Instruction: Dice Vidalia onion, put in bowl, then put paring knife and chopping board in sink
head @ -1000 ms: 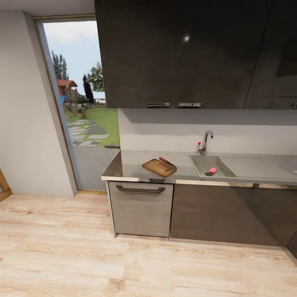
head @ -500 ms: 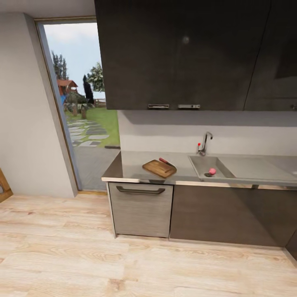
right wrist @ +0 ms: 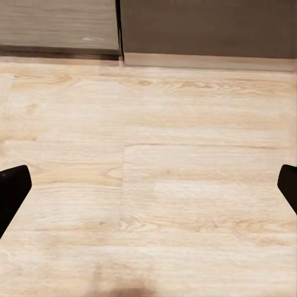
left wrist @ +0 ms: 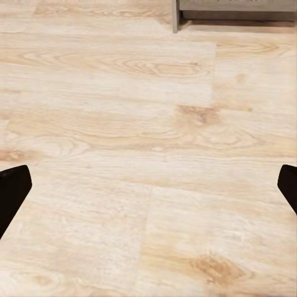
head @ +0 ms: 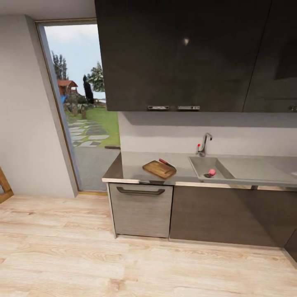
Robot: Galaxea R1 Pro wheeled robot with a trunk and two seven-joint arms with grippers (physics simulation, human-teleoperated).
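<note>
Across a stretch of pale wood floor (head: 123, 260), the head view faces a long smooth grey worktop (head: 132, 167) over glossy dark grey cabinet fronts (head: 222, 214). On the worktop lies a rectangular brown wooden chopping board (head: 158, 168), and a slim paring knife with a red-brown handle (head: 166, 163) rests at the board's 2 o'clock edge, touching it. At the board's 3 o'clock, well apart, is the matte grey rectangular sink (head: 202, 164); the small round pink-red Vidalia onion (head: 211, 172) sits inside the basin beside the drain. An angular chrome tap with a red knob (head: 203, 144) stands at the sink's 12 o'clock. A tall glass door (head: 80, 103) onto a garden is at 9 o'clock of the worktop.

Each wrist view looks down on the wood floor: the left gripper (left wrist: 148, 189) and the right gripper (right wrist: 148, 189) both have jaws spread wide, holding nothing.
</note>
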